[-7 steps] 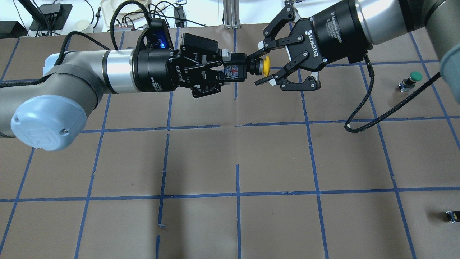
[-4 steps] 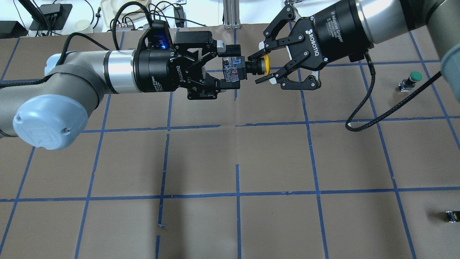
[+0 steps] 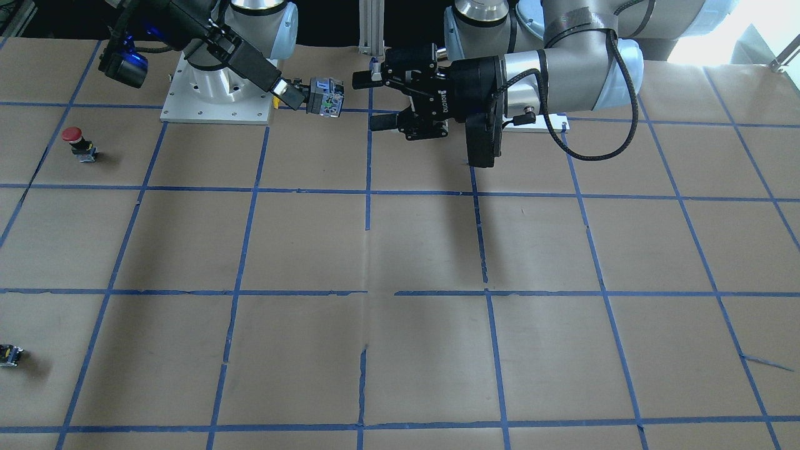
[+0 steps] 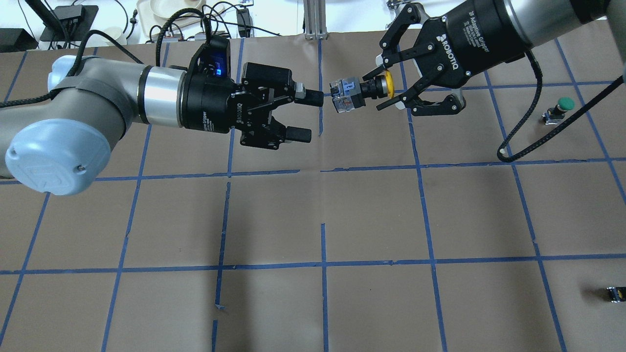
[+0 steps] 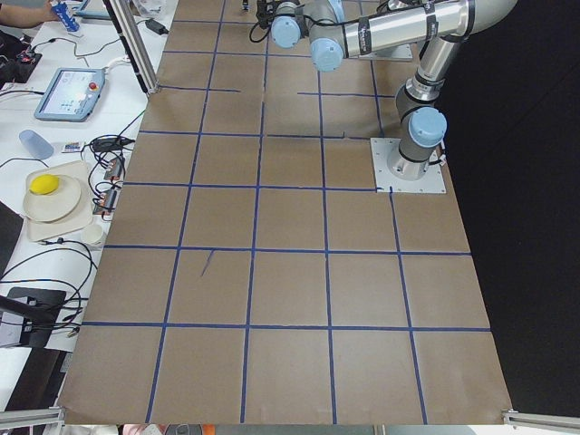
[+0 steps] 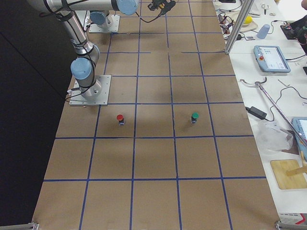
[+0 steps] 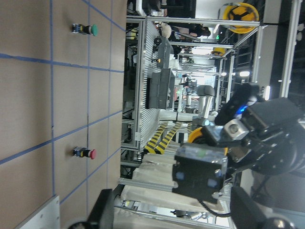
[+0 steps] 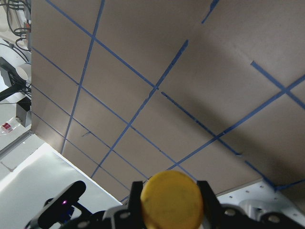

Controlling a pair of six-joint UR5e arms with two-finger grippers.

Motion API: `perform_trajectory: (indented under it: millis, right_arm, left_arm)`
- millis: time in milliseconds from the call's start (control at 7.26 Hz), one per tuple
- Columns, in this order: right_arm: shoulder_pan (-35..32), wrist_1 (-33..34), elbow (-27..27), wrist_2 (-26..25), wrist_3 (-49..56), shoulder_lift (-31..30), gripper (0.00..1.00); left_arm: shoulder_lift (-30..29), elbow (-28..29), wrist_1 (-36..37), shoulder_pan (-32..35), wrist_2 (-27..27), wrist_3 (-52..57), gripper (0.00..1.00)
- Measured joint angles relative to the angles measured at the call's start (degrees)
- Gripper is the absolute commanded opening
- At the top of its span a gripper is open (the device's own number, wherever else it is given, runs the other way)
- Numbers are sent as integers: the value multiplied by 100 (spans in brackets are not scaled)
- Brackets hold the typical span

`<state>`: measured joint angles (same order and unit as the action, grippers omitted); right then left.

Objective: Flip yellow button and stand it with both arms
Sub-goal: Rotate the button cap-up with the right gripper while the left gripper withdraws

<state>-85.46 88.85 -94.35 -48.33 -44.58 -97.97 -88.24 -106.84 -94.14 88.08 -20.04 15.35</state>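
The yellow button (image 4: pixel 362 90) hangs on its side above the table, yellow cap toward the right arm and grey contact block toward the left arm. My right gripper (image 4: pixel 377 91) is shut on its black collar and cap. It also shows in the front view (image 3: pixel 325 97) and the right wrist view (image 8: pixel 171 200), between the fingers (image 8: pixel 207 195). My left gripper (image 4: pixel 306 116) is open and empty, a short gap left of the contact block. The left wrist view shows the block (image 7: pixel 200 171) straight ahead.
A green-capped button (image 4: pixel 562 107) stands at the table's right. A red-capped button stands at the right front. A black cable (image 4: pixel 528 137) hangs from the right wrist.
My left gripper opened, let go of the button's contact block and drew back left. My right gripper, holding the button, moved right and slightly toward the table's far side.
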Motion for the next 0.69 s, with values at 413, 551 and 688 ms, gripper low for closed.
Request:
perform_trajectory:
  millis: [413,551,688]
  right_arm:
    - [-9,-166,-25,-1168,2964,26,8]
    - [-22,-289,-71,-1739,4056,40,8]
    - [-22,-365,-212,-2353,5046,32,8]
  left_arm:
    - [-43,491,253,-5,-2682,-148,99]
    - [-62,691,314,10,-3625,-197,99]
    - [-86,846,342,31,-4370,-209,99]
